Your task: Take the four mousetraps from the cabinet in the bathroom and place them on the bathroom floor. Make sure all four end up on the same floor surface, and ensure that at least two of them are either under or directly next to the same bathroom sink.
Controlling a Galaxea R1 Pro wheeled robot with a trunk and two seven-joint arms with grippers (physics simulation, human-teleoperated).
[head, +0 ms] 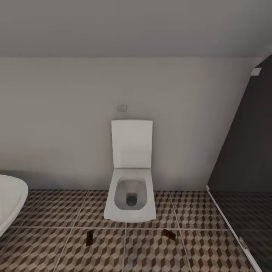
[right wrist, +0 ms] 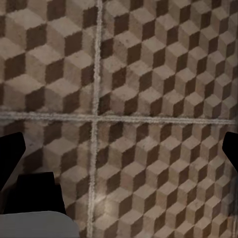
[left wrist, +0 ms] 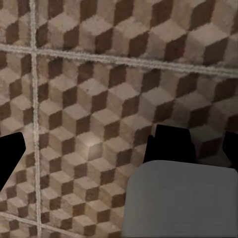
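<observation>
Seeing two mousetraps (head: 89, 238) (head: 169, 234) on the bathroom floor (head: 151, 253) at lower centre before the toilet (head: 131, 196), both grippers (left wrist: 119, 148) (right wrist: 119, 148) spread empty, sink placement unconfirmed.

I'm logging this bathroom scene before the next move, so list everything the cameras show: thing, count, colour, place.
toilet: one, white, lid up, against the back wall, centre.
mousetraps: two, dark brown, flat on the floor in front of the toilet, one toward the left, one toward the right.
sink: one, white, rounded edge at the left border.
wall plate: one, pale, on the wall above the toilet.
dark panel: one, dark grey, at the right, with a pale frame at its base.
bathroom floor: brown-and-beige cube tiles, pale grout.
wall: off-white, behind the toilet.
left gripper: black fingers spread, above bare tiles.
right gripper: black fingers spread, above bare tiles.
</observation>
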